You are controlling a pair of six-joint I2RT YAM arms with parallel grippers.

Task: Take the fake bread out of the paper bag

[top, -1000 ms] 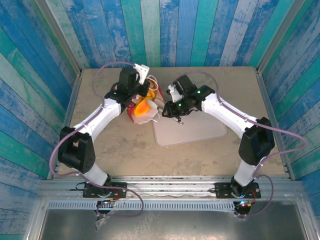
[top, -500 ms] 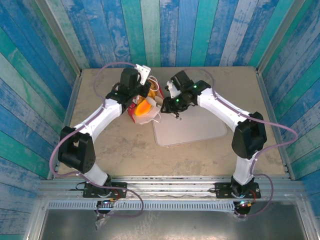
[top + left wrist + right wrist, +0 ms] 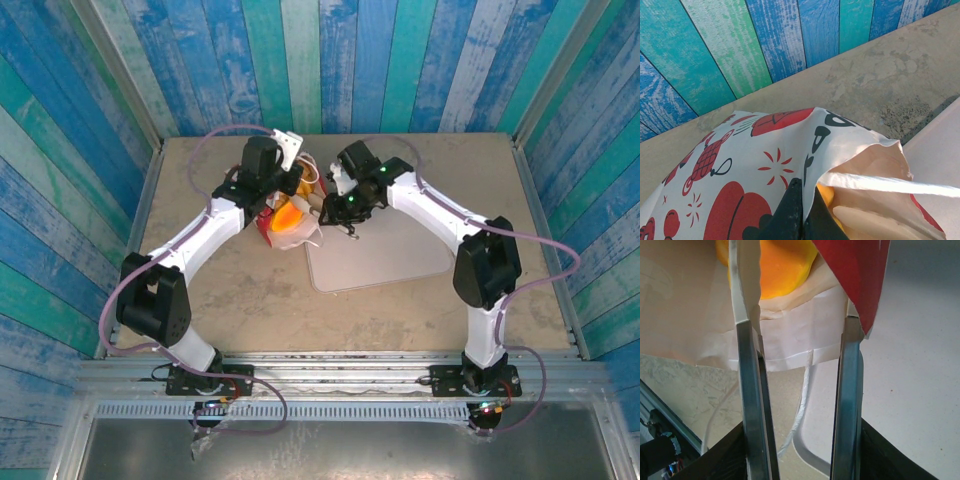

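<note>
Now | left gripper (image 3: pixel 802 192) pinched shut on the paper bag (image 3: pixel 283 215) rim, likely to hold the mouth open toward 4 o'clock | right gripper (image 3: pixel 797 295) jaws spread at the mouth, holding nothing | orange fake bread (image 3: pixel 782 267) inside the bag, at the pale tray's (image 3: pixel 400 262) 10 o'clock corner

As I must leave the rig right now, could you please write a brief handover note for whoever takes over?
The left gripper is shut on the rim of the paper bag, whose mouth faces the tray.
The right gripper is open at the bag's mouth, with nothing gripped.
The fake bread: one orange piece shows inside the bag, with more yellow-orange bread behind it.
Done: the bag is held open.
Left: grip each piece and lift it out.
</note>
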